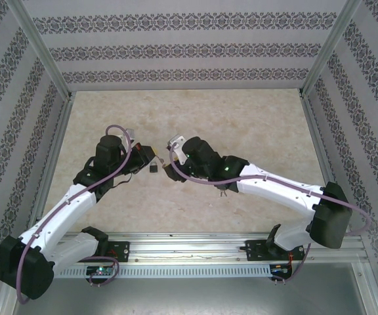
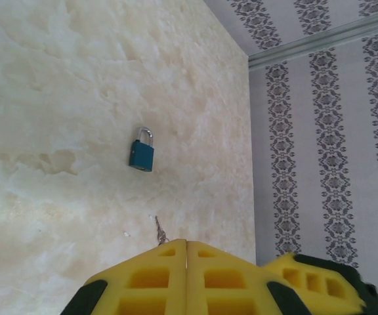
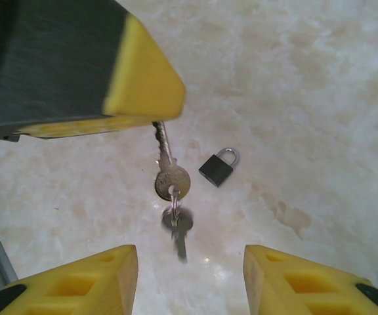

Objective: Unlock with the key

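**Silver key (image 3: 171,178) clamped in left gripper (image 2: 186,244); padlock (image 3: 216,167) on open table (image 2: 58,98)**

The left gripper is closed on the key's blade, and a second key (image 3: 178,231) is hung from it by a ring (image 3: 174,207). The right gripper (image 3: 190,262) is spread wide near the keys. The small dark padlock, silver-shackled, is laid flat with bare marble all round it and the patterned wall (image 2: 320,144) well apart.

Both arms bent inward, wrists facing, tips near each other. Left gripper (image 2: 186,245) fingers pressed together, pinching key (image 3: 171,178). Right gripper (image 3: 190,257) fingers spread apart.
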`<action>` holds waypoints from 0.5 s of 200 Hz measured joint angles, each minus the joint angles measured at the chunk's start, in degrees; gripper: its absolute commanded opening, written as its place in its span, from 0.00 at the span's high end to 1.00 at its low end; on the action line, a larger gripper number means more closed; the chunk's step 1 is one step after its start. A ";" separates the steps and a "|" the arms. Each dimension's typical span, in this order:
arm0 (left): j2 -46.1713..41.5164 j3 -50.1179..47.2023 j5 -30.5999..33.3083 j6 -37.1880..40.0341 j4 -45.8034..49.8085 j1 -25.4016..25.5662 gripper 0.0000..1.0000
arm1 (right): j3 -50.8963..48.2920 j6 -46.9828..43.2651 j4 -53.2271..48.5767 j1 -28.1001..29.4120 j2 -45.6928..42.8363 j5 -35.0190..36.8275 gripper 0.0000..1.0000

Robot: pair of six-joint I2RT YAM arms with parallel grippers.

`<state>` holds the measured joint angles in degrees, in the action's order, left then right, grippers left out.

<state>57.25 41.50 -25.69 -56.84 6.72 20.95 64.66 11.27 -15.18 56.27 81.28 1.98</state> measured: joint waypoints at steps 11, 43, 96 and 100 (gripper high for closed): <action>0.00 0.20 0.35 0.00 1.33 0.00 1.00 | 0.31 -1.22 -0.04 1.40 0.20 1.95 0.49; 0.00 1.03 0.68 -0.02 4.72 0.00 1.00 | 2.60 -4.28 -0.24 4.20 3.04 6.43 0.46; -0.46 1.18 0.72 -0.17 5.99 0.00 1.00 | 5.44 -7.45 -0.04 5.42 8.37 9.44 0.39; -0.50 1.18 0.72 -0.20 5.99 0.00 1.00 | 5.60 -7.56 -0.04 5.53 8.68 9.60 0.39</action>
<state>56.75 42.68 -24.97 -57.04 12.71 20.95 70.26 3.70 -15.22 61.80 89.95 11.57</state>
